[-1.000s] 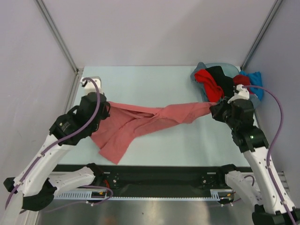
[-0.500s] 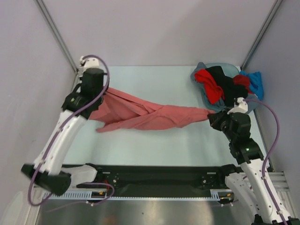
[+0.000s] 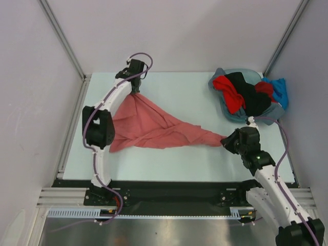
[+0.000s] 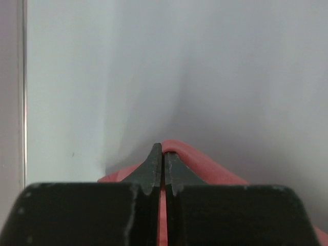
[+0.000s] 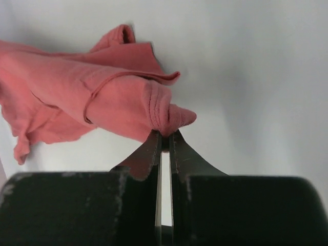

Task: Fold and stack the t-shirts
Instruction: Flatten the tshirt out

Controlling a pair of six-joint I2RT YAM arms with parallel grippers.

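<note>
Salmon-red t-shirt point(image 3: 154, 125): is lying crumpled across the middle of the table, spreading into a wide triangle on the left and narrowing to a twisted point on the right. It is being held at two ends, a far-left corner and the near-right tip.

Left gripper point(image 3: 136, 91): is reaching over the far-left part of the table. Its fingers point(image 4: 152, 166) are pressing together with only a hairline gap between them, pinching a fold of the salmon-red cloth. In the wrist view the fabric is bulging out just past and beside the tips.

Right gripper point(image 3: 226, 142): is hanging low over the near-right part of the table. Its fingers point(image 5: 149, 154) are closing almost fully on a bunched, hemmed edge of the same shirt, with a thin slit showing between them. The rest of the cloth is trailing away to the left in the wrist view.

Basin point(image 3: 214, 80): grey-blue, is sitting in the far-right corner of the table, holding a heap of other shirts, well apart from the salmon-red one.

Bright red t-shirt point(image 3: 228, 93): is draping over the left side of the heap.

Black t-shirt point(image 3: 249, 96): is lying in the middle of the heap, touching the bright red one.

Blue t-shirt point(image 3: 280, 89): is hanging at the right edge of the heap.

Table point(image 3: 189, 92): pale surface, is bearing the spread shirt and the basin.
</note>
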